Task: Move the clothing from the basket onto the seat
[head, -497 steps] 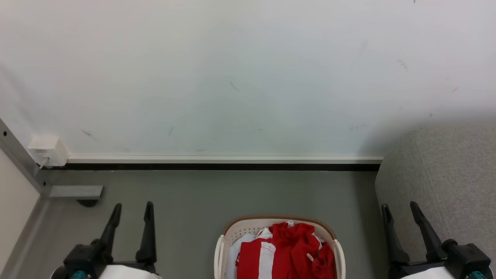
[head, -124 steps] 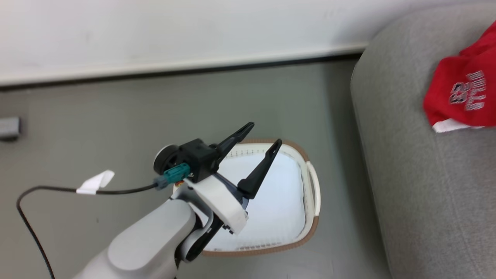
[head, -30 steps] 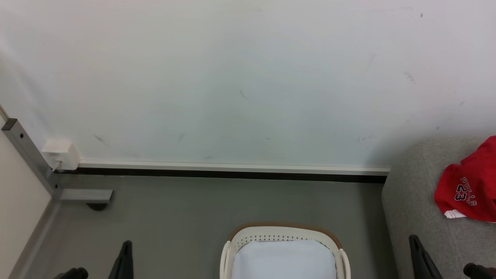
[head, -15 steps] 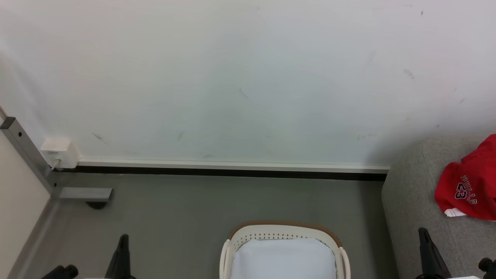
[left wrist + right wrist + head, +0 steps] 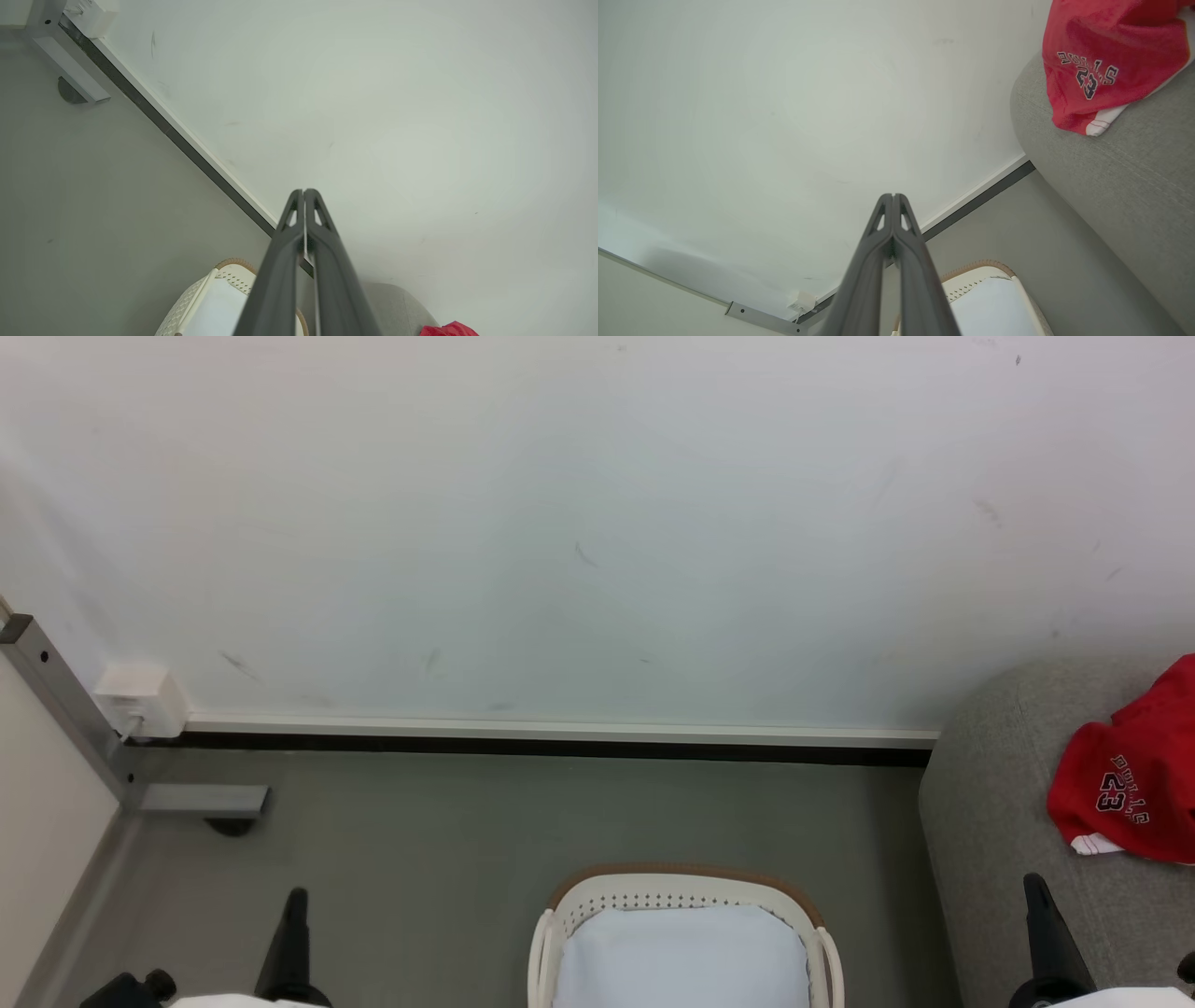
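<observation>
On the grey floor [image 5: 467,840], nearest, sits the perforated cream basket [image 5: 686,882] with a pale cloth [image 5: 681,957] inside. The left jaws and right jaws flank it, both pressed together, empty — the crumpled red clothing [image 5: 1134,793] lies apart from them on the rounded grey fabric seat [image 5: 990,821]. Behind stands a scuffed white wall [image 5: 560,523].

A scuffed white wall [image 5: 597,523] meets grey floor [image 5: 467,821] along a dark skirting strip [image 5: 523,744].
</observation>
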Robot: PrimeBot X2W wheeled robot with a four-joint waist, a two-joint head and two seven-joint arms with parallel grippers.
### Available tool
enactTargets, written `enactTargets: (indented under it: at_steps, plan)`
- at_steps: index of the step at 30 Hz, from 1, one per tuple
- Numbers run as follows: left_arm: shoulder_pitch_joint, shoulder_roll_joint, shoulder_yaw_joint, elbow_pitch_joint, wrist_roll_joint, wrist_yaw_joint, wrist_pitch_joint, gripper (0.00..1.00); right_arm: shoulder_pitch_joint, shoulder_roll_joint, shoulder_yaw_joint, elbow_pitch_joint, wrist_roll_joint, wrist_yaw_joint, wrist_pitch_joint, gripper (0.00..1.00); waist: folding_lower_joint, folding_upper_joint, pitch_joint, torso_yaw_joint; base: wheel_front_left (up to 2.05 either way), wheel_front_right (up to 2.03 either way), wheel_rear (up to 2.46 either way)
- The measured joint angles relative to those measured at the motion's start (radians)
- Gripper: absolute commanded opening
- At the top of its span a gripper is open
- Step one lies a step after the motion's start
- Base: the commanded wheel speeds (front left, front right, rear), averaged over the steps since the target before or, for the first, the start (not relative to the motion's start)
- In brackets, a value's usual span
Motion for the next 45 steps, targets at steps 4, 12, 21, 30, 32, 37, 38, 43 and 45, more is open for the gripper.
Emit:
enactTargets:
  at_steps: [4,12,21,30,32,37,38,43,45]
  plan:
    - [-0.005,-0.002,0.002,-0.005,-0.051,0.000,0.012,0.00,0.000,0.002,-0.008,-0.001,0.040,0.000,0.011,0.00,0.0000,0.0000,0.002,-0.001,0.00,0.00,0.00]
    - [-0.012,-0.003,0.011,-0.011,-0.139,0.000,0.038,0.00,-0.011,0.006,-0.027,-0.003,0.122,0.000,0.035,0.00,0.0000,0.0000,0.006,-0.002,0.00,0.00,0.00]
    - [-0.019,-0.005,0.019,-0.017,-0.233,0.000,0.063,0.00,-0.021,0.015,-0.044,-0.006,0.202,0.000,0.061,0.00,0.0000,0.0000,0.011,-0.003,0.00,0.00,0.00]
    - [-0.027,-0.007,0.024,-0.023,-0.310,0.000,0.085,0.00,-0.030,0.019,-0.062,-0.009,0.275,0.000,0.082,0.00,0.0000,0.0000,0.016,-0.004,0.00,0.00,0.00]
    - [-0.029,-0.007,0.025,-0.025,-0.335,0.000,0.090,0.00,-0.036,0.020,-0.065,-0.009,0.294,0.000,0.087,0.00,0.0000,0.0000,0.017,-0.004,0.00,0.00,0.00]
    - [-0.033,-0.008,0.027,-0.028,-0.371,0.000,0.104,0.00,-0.040,0.022,-0.072,-0.011,0.332,0.000,0.099,0.00,0.0000,0.0000,0.020,-0.005,0.00,0.00,0.00]
    - [-0.035,-0.008,0.028,-0.029,-0.381,0.000,0.107,0.00,-0.040,0.022,-0.074,-0.011,0.338,0.000,0.102,0.00,0.0000,0.0000,0.020,-0.005,0.00,0.00,0.00]
    - [-0.038,-0.009,0.030,-0.033,-0.425,0.000,0.116,0.00,-0.042,0.024,-0.084,-0.012,0.380,0.000,0.115,0.00,0.0000,0.0001,0.023,-0.006,0.00,0.00,0.00]
    - [-0.040,-0.009,0.031,-0.035,-0.436,0.000,0.120,0.00,-0.042,0.024,-0.087,-0.012,0.390,0.000,0.117,0.00,0.0000,0.0000,0.024,-0.006,0.00,0.00,0.00]
